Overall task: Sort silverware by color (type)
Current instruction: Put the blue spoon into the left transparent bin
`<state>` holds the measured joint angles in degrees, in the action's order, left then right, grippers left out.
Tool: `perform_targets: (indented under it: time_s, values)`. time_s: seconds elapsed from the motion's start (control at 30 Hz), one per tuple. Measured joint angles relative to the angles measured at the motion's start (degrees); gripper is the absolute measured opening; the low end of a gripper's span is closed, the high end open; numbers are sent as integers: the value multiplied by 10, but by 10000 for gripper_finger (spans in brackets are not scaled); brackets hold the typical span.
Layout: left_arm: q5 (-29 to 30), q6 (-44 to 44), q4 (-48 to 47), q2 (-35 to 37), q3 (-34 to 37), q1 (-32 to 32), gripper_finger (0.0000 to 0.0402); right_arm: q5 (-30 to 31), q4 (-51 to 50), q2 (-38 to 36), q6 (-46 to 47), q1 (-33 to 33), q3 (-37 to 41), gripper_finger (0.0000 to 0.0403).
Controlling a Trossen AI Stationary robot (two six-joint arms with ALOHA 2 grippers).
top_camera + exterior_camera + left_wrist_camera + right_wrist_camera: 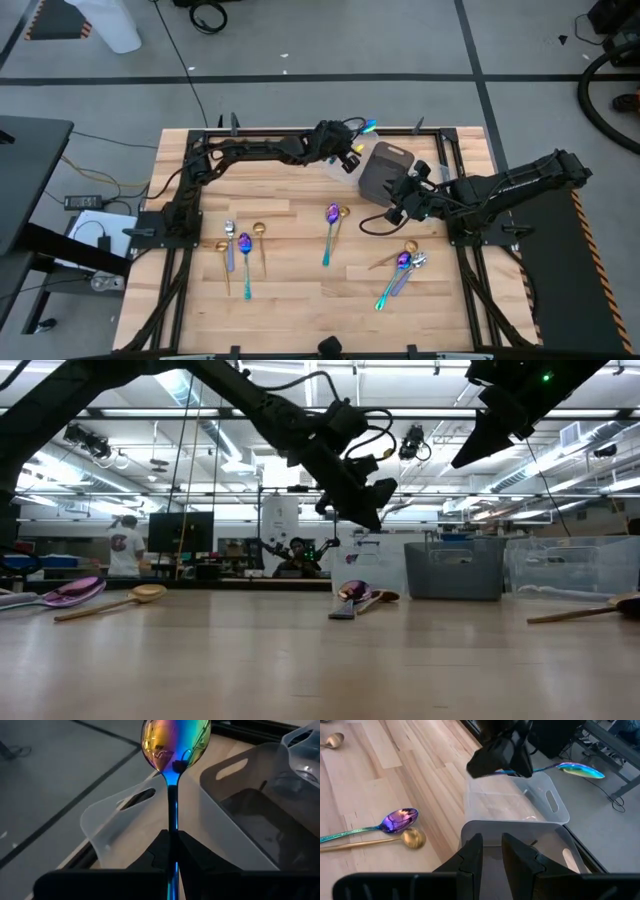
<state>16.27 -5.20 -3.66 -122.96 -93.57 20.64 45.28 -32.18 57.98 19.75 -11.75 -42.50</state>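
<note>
Near left of bench [300, 300]: a gold spoon, a silver spoon, an iridescent spoon and another gold one [260, 240] lie side by side.
Near right: a loose cluster of spoons [403, 268].
Middle: iridescent spoon [330, 228] beside a gold spoon [343, 213].
Right gripper [397, 212]: right of middle, just beside the dark bin [383, 168], fingers slightly apart, holding nothing.
Left gripper [352, 152]: far centre, above a clear tray [520, 802], fingers clamped on the handle of a rainbow spoon [173, 745], bowl pointing past the far edge.

Left end effector [352, 150] holds a spoon [367, 127] above the tray [520, 802].
</note>
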Motion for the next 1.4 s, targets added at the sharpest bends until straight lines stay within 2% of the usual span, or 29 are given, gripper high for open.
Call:
perform_targets:
  time_s: [0.1,0.2,0.67,0.9,1.4]
  values:
    - [-12,-8,-48,0,-28,8,29,0,0,0,1,0,0,82]
    - [-36,-20,-49,0,-32,15,29,0,0,0,0,0,0,82]
    - [-54,-43,-56,-19,-31,17,29,-5,13,0,-3,0,0,82]
    - [-56,-64,-95,-19,-32,21,29,-15,22,0,-7,0,0,82]
    - [-67,-64,-98,-19,-31,21,29,-16,35,0,-20,0,0,82]
